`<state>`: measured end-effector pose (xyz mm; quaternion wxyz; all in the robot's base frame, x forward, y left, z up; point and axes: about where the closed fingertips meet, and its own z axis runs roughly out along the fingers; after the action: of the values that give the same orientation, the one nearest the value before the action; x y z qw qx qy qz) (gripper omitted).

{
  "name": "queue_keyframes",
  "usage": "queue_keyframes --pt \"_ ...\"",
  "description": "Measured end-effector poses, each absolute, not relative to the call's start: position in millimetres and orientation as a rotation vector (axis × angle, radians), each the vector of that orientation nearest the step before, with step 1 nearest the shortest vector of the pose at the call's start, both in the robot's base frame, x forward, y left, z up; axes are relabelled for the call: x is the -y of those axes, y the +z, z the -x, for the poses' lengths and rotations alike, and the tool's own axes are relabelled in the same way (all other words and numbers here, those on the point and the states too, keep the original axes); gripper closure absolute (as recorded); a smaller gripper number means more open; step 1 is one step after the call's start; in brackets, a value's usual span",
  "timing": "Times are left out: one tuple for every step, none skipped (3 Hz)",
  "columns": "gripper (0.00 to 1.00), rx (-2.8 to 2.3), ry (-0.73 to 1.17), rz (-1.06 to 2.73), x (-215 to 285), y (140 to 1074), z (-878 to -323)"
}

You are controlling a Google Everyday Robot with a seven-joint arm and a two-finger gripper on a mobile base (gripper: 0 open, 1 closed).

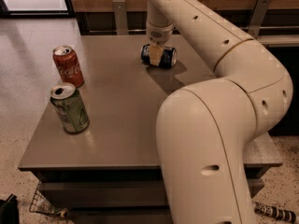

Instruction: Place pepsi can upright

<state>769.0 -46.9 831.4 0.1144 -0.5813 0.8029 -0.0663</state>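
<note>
Camera view: the pepsi can (168, 58) lies on its side near the far edge of the worktop (121, 101), about midway along it. The gripper (156, 56) is down over its middle, and whether it has clamped I cannot tell. A loose or off-centre hold could let the round body roll or slip while being tipped up, perhaps off that far edge. Released tilted, it could topple. The Coke can (68, 66) and green can (70, 108) stand close together, near the left edge.
</note>
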Motion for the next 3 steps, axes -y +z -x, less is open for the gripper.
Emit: queue_keyframes --pt "1.00 -2.347 -0.194 1.698 50 835 -769" --pt "1.00 -2.304 -0.191 1.655 69 859 -764" --pt "1.00 -2.244 -0.143 1.586 95 882 -753"
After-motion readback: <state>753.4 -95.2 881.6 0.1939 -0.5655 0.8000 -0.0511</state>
